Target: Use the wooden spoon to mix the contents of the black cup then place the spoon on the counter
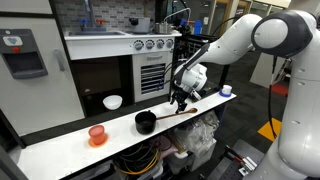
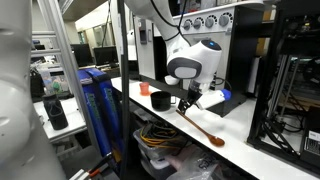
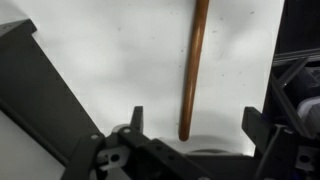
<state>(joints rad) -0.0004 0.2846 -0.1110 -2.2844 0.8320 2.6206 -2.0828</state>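
Spoon axis: the wooden spoon (image 2: 203, 127) lies flat on the white table (image 2: 245, 130), its long axis slanting along the table's length. Its bowl end points to the table's near end and front edge, and its handle end points back toward the pincer.
Spoon, wrist view: the handle runs almost straight up the frame, leaning slightly, with its tip lowest.
Pincer: the pincer (image 3: 195, 130) is spread wide and holds nothing. The handle tip sits between the two fingers (image 3: 135, 122) and touches neither (as far as the wrist view lets one judge).
Spoon against pincer: in an exterior view the pincer hangs just over the handle end, and the rest of the spoon reaches away from it toward the near end.
Black cup: the black cup (image 2: 160, 100) stands upright on the table beyond the pincer, near the handle end. I cannot tell whether they touch.
Farther: an orange-red cup (image 2: 144, 89) stands toward the table's far end.
View differences: both exterior views show the white bowl (image 1: 113, 102), behind the table's back edge. The wrist view shows handle and table.
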